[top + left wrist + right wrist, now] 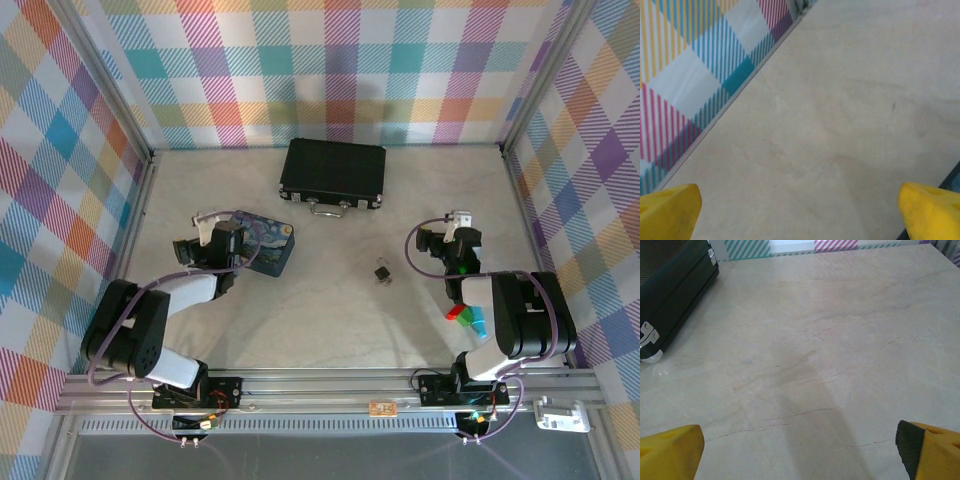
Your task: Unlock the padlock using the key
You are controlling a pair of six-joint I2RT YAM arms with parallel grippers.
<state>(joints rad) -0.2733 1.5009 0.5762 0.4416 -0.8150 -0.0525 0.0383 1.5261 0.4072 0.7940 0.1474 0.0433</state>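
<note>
The padlock (383, 272), tiny and dark, lies on the beige floor between the two arms, nearer the right one. I cannot make out the key against the floor. My left gripper (202, 224) is far to the left of the padlock, beside the blue box, and stands open over bare floor (800, 200); its yellow fingertips (667, 212) are wide apart. My right gripper (457, 222) is to the right of the padlock and a little beyond it. It is also open (800, 445), with nothing between its yellow fingertips (670, 452).
A black case (333, 172) with silver latches lies at the back centre, and its corner (670, 285) is ahead-left of the right gripper. The blue swirl-painted box (265, 243) sits right of the left gripper. Plaid walls (685, 75) enclose the floor. Small coloured pieces (466, 316) sit by the right arm.
</note>
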